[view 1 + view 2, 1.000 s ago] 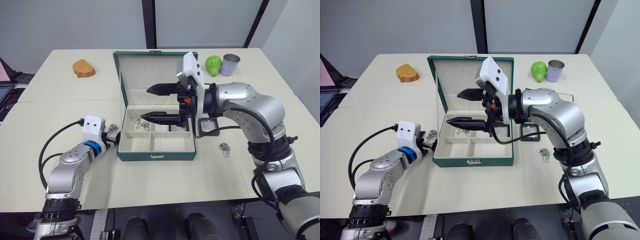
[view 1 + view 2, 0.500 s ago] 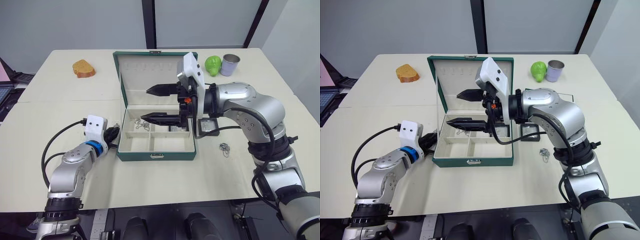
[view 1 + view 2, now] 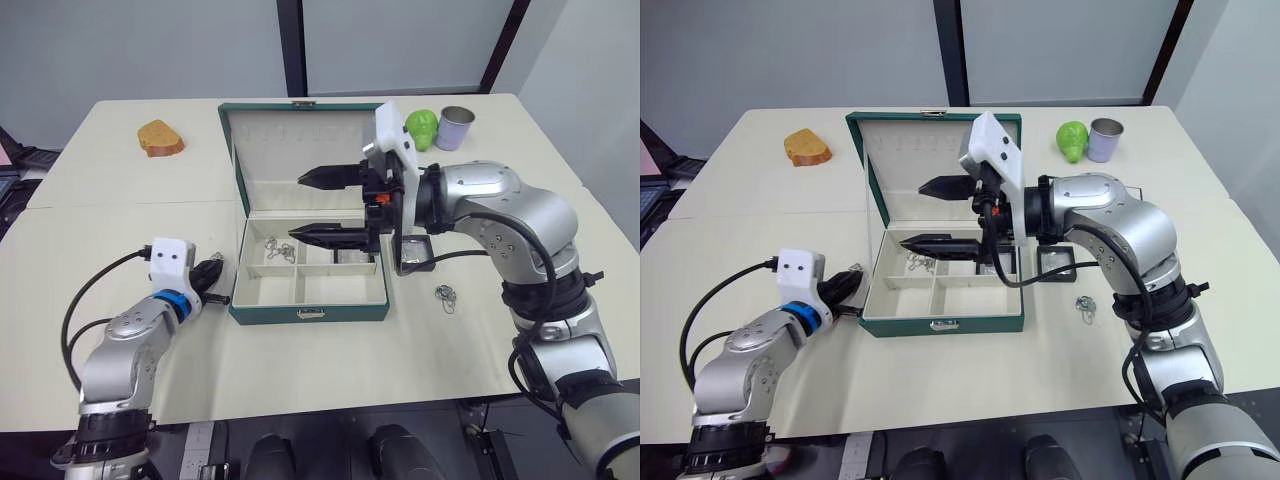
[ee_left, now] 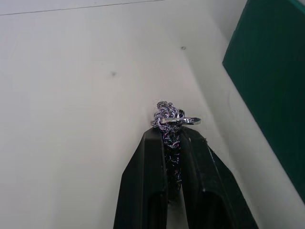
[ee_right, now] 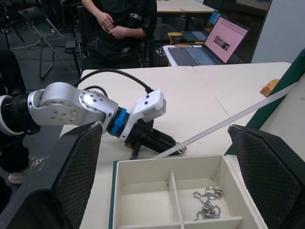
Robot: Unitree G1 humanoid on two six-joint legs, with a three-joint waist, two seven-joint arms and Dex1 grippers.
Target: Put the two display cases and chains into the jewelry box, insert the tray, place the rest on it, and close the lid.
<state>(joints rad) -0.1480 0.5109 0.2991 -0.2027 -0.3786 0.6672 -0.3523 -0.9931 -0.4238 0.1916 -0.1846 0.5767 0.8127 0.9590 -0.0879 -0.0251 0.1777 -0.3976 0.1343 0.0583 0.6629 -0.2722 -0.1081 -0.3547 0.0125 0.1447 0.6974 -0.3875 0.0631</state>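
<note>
Chain (image 4: 167, 116) bunch clamped in left hand (image 4: 172, 138) beside jewelry box (image 3: 310, 311); right hand (image 3: 313, 207) spread wide, empty.

a cream bench (image 3: 120, 215) with a seam across it stands before pale grey wall panels (image 3: 130, 45) split by dark upright posts (image 3: 290, 45). in the right wrist view, another bench (image 5: 188, 5), an open laptop (image 5: 224, 40), a chair (image 5: 43, 43) and a standing person (image 5: 119, 24).

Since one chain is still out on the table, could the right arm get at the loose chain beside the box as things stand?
Probably yes: the loose chain lies in the open just below the right arm, with the right gripper open over the jewelry box.
</note>
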